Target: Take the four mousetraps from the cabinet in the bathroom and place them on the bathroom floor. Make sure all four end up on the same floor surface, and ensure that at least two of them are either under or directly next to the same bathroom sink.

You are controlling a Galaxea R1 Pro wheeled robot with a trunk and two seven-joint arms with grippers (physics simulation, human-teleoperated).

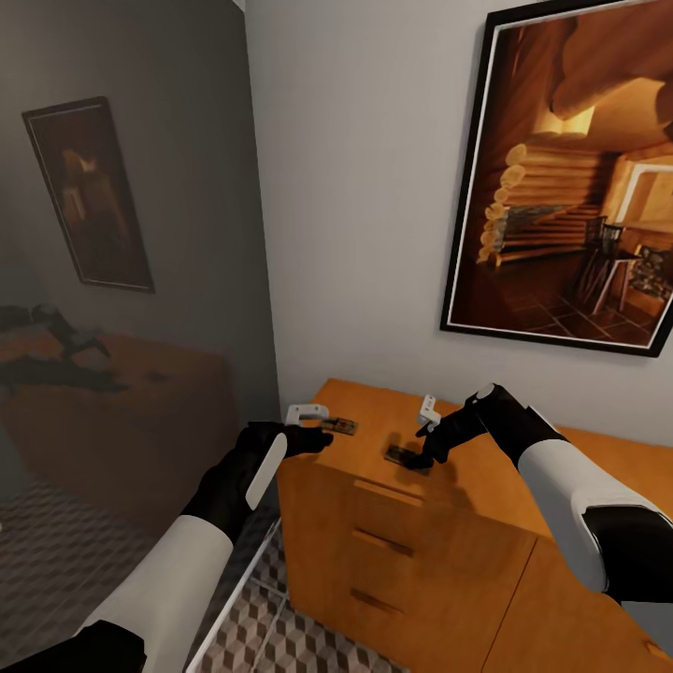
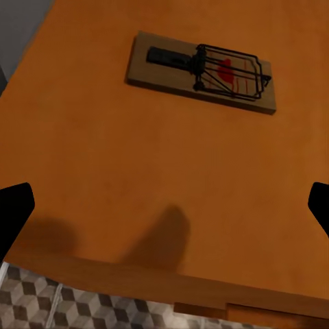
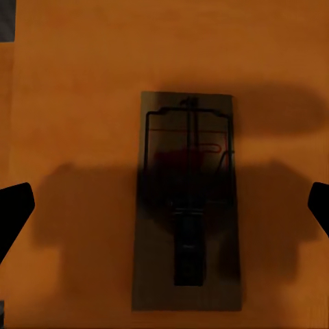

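Observation:
Two mousetraps lie on the smooth top of the orange-brown cabinet (image 1: 486,486). One mousetrap (image 1: 341,426) (image 2: 202,72) lies near the cabinet's left edge, a short way ahead of my open left gripper (image 1: 322,433) (image 2: 164,212), which hovers over the cabinet's edge without touching it. The other mousetrap (image 1: 404,456) (image 3: 188,205) lies further right, in shadow. My right gripper (image 1: 418,458) (image 3: 164,209) hangs open directly above it, one finger on each side. The bathroom floor (image 1: 280,636) with its cube-pattern tiles shows below the cabinet.
The cabinet has drawer fronts with slim bar handles (image 1: 388,493). A large framed picture (image 1: 570,178) hangs on the white wall behind it. To the left, a tinted pane (image 1: 121,280) stands close by the cabinet's side.

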